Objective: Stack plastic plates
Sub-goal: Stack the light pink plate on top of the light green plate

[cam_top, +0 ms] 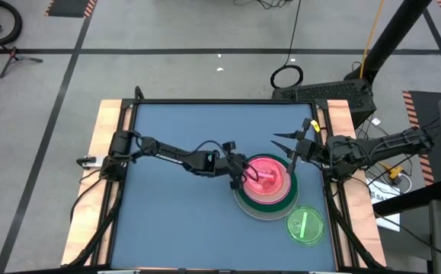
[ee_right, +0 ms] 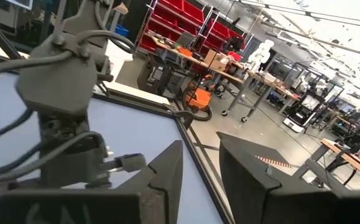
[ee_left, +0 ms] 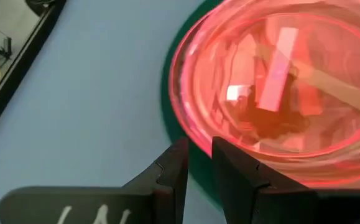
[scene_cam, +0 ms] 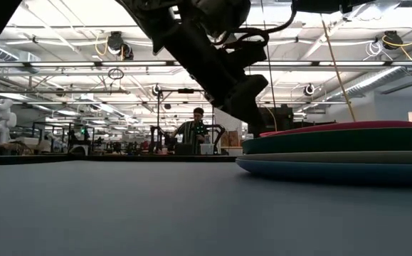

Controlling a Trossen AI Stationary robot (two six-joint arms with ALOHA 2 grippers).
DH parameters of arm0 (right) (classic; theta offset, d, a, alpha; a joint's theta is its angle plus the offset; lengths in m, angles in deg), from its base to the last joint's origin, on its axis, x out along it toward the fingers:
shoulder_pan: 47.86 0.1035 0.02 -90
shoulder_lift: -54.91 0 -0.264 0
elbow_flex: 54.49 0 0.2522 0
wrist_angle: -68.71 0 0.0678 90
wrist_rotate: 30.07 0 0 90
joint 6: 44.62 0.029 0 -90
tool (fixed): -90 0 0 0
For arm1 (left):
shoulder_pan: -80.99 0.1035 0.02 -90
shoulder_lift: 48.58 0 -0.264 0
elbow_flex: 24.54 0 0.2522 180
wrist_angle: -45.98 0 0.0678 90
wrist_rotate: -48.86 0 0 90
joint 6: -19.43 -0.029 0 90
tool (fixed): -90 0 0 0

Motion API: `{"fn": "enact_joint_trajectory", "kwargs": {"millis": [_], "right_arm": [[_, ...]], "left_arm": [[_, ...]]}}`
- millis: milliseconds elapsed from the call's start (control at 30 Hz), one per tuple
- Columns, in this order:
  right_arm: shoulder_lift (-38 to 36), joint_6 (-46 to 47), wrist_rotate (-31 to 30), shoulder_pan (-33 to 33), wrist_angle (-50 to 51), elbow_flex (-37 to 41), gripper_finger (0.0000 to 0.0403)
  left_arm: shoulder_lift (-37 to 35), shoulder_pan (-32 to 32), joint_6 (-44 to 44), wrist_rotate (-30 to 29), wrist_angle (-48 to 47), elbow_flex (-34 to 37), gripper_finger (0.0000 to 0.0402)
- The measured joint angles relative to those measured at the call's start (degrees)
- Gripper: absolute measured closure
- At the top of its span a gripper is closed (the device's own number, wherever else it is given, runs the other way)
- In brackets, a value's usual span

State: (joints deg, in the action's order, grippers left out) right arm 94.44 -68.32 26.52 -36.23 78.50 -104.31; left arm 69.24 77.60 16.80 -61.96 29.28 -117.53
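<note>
A stack of plastic plates (cam_top: 266,199) stands at the table's right: a large blue one (scene_cam: 334,173) at the bottom, then grey-white (scene_cam: 334,157), green (scene_cam: 319,142) and pink (scene_cam: 341,126). A small translucent pink plate with a stripe (cam_top: 269,173) lies on top and also shows in the left wrist view (ee_left: 273,81). My left gripper (cam_top: 243,175) is at the stack's left side, its fingers nearly together at that small plate's rim. A small translucent green plate (cam_top: 305,226) lies flat on the table nearer the front. My right gripper (cam_top: 285,147) hovers empty beyond the stack, its fingers a little apart. My left gripper has the small translucent pink plate's left rim (ee_left: 195,138) just beyond its two fingertips. The fingers come from the table's left, slanting down. The plate sits about level in the pink plate below it. The fingers do not yet press on the rim.
The table's left half and far part are bare blue surface (cam_top: 174,213). Wooden side strips (cam_top: 107,137) and a black frame edge the table. A person (scene_cam: 195,128) stands far off in the room behind.
</note>
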Motion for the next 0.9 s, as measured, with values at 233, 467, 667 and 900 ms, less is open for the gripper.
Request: {"fn": "enact_joint_trajectory", "kwargs": {"millis": [233,467,667,900], "right_arm": [[0.0,0.0,0.0,-0.1,0.1,0.0,0.0305],[0.0,0.0,0.0,-0.1,0.4,0.0,0.0305],[0.0,-0.5,0.0,-0.1,0.5,0.0,0.0305],[0.0,-0.6,0.0,-0.1,0.6,0.0,0.0305]], "left_arm": [[0.0,0.0,0.2,2.8,0.0,0.0,0.032],[0.0,0.8,0.2,1.5,-0.2,0.0,0.032],[0.0,1.7,1.8,1.3,-0.9,0.0,0.032],[0.0,1.6,3.1,1.3,-1.2,0.0,0.032]]}}
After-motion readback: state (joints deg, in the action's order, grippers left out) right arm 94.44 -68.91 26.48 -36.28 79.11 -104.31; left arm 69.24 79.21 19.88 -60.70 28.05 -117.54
